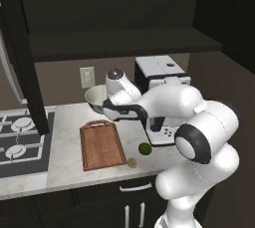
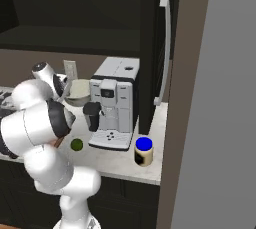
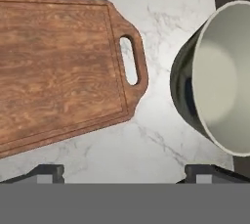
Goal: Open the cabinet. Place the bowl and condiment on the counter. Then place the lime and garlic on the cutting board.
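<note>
Nearest the hand camera: two dark fingertips at the bottom corners, spread wide, nothing between them but bare counter. Gripper open, holding nothing, poised over the gap between cutting board and bowl. Board handle end toward the bowl, not touching it. Bowl upright on the counter near the back wall, by the outlet. Board top bare. Lime on the counter just off the board's right side, in front of the coffee machine. Garlic near the counter's front edge, just beside the board's near right corner, apart from the lime. Jar, blue lid, upright on the counter right of the coffee machine, near the front edge. Cabinet open, dark shelf visible; door swung out at the right, silver handle showing. Stove left of the board.
</note>
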You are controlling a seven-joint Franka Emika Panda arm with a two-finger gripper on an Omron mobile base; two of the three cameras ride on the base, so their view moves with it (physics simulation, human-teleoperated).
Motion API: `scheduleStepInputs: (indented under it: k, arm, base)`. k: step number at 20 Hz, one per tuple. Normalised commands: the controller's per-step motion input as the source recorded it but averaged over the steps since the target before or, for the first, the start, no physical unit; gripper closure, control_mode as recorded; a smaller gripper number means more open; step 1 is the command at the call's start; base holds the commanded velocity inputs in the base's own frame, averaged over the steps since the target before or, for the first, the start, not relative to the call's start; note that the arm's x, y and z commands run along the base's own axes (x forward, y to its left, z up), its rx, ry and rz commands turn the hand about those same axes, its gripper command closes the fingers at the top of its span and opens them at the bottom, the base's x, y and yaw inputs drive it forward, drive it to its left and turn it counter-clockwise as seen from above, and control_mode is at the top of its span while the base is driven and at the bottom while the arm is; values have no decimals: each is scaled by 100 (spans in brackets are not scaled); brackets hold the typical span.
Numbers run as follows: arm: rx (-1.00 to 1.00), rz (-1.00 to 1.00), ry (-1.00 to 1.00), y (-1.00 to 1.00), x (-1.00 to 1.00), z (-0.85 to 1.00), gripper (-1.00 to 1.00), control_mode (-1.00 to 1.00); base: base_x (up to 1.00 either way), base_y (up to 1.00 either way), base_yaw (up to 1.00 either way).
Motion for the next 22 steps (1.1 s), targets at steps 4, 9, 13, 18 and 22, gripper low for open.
scheduleStepInputs:
  k: [4,9,13,18,22]
  arm:
    - [7,-12,3,-19,-100,58,-100,-100]
    - [11,-10,2,-27,-100,28,-100,-100]
    - [7,-9,0,-25,-100,-1,-100,-100]
    - [2,-9,0,-30,-82,-23,-100,-100]
    - [0,-14,0,-29,-10,-37,-100,-100]
  base:
    - [0,0,0]
    - [0,0,0]
    - [0,0,0]
    - [0,0,0]
    - [0,0,0]
